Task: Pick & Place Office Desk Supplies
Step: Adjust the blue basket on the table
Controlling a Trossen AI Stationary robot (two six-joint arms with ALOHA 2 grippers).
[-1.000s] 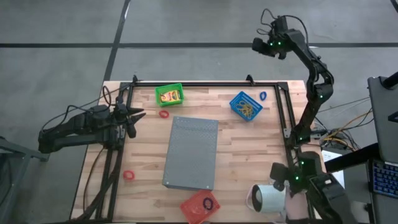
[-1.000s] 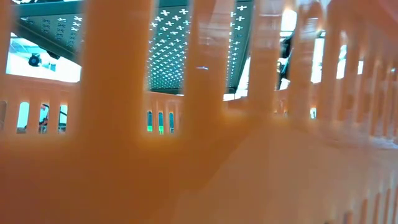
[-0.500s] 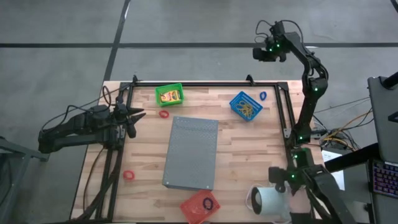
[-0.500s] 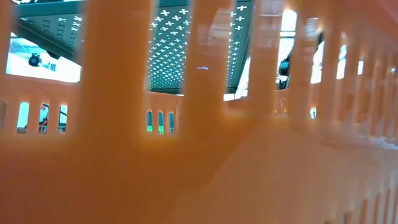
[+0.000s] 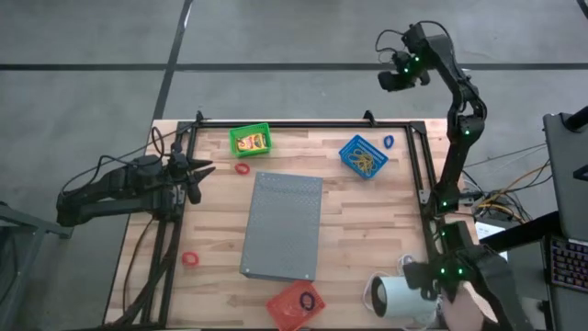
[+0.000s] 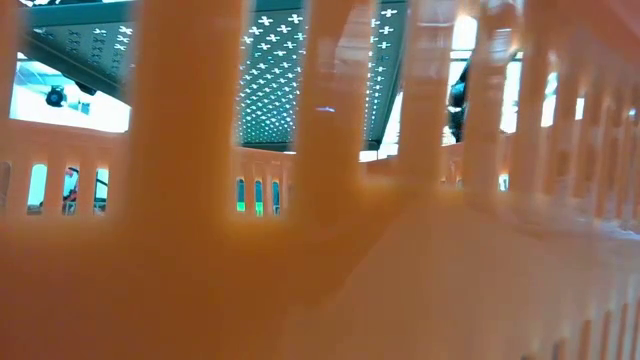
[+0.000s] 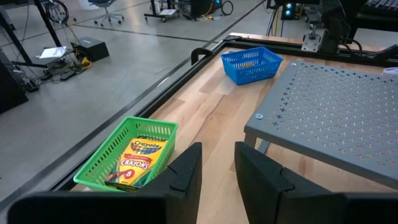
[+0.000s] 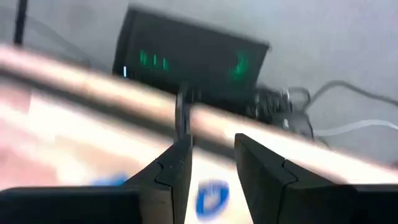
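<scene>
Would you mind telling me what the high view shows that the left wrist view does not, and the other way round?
Only the high view shows the red basket, two loose red rings, the loose blue ring, the white cylinder and the right gripper, raised beyond the table's far edge. Only the left wrist view shows the crayon box's printed label readably. Both show the green basket, the blue basket, the grey perforated slab and the left gripper, its jaws apart and holding nothing.
</scene>
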